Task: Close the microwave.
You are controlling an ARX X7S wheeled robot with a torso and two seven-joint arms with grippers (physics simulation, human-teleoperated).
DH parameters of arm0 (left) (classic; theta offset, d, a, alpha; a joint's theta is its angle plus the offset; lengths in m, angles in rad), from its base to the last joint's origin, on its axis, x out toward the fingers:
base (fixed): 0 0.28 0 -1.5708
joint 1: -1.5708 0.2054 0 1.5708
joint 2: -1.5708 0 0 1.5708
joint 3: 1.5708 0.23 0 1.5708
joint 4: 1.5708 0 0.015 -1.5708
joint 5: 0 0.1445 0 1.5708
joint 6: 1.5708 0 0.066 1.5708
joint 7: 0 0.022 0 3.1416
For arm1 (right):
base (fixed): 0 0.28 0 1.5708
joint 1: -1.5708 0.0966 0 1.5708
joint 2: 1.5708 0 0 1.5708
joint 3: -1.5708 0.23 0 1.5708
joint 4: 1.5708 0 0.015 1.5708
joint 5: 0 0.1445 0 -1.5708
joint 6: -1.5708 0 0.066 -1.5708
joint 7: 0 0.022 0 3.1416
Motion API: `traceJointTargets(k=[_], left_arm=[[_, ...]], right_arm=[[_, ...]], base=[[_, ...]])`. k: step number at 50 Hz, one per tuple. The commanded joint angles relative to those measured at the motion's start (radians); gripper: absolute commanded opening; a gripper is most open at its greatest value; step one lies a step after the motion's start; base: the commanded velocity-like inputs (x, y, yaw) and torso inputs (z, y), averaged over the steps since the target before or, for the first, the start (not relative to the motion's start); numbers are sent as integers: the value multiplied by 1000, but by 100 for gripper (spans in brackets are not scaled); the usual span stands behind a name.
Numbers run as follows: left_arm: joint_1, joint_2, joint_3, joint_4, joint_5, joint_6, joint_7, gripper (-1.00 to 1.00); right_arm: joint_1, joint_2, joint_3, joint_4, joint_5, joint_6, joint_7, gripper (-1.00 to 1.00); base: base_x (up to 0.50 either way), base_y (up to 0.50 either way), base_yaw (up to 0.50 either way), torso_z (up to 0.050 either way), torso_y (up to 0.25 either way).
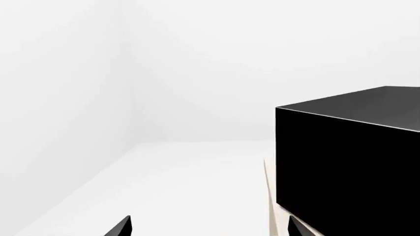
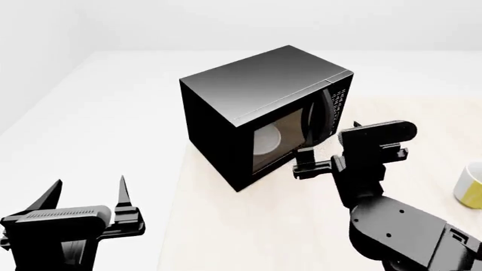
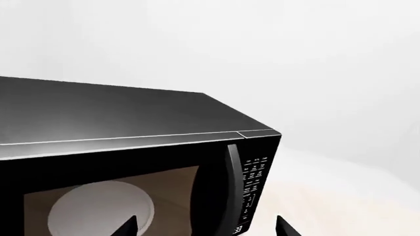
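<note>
The glossy black microwave (image 2: 256, 96) stands on the table, its front turned towards my right arm. Its windowed door (image 3: 118, 196) looks flush with the front, and I see no gap. The white turntable plate (image 3: 98, 209) shows through the window, with the curved handle (image 3: 229, 182) and keypad (image 3: 255, 177) beside it. My right gripper (image 2: 305, 162) is open just in front of the door near the handle; its fingertips straddle the handle in the right wrist view (image 3: 206, 228). My left gripper (image 2: 89, 189) is open and empty, off the table's left side, with the microwave's plain side (image 1: 347, 162) ahead of it.
The pale wooden table (image 2: 263, 226) has its left edge (image 1: 269, 196) just beside the microwave. A yellow and white mug (image 2: 470, 186) stands at the table's far right. White floor and walls surround the table.
</note>
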Motion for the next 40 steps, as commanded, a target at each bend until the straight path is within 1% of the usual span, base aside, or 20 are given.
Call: traceJointTargets(k=[1, 12, 40], left_arm=[[1, -2, 1, 5, -1, -1, -4, 100], [4, -5, -2, 6, -4, 2, -5, 100], [4, -9, -2, 9, -10, 3, -10, 100]], right_arm=[[-48, 77, 16, -139, -8, -36, 64, 100], [-99, 162, 28, -284, -49, -72, 154, 100], [-210, 308, 29, -503, -115, -162, 243, 100]], base=[[0, 0, 0, 0, 0], [0, 0, 0, 0, 0], [0, 0, 0, 0, 0]])
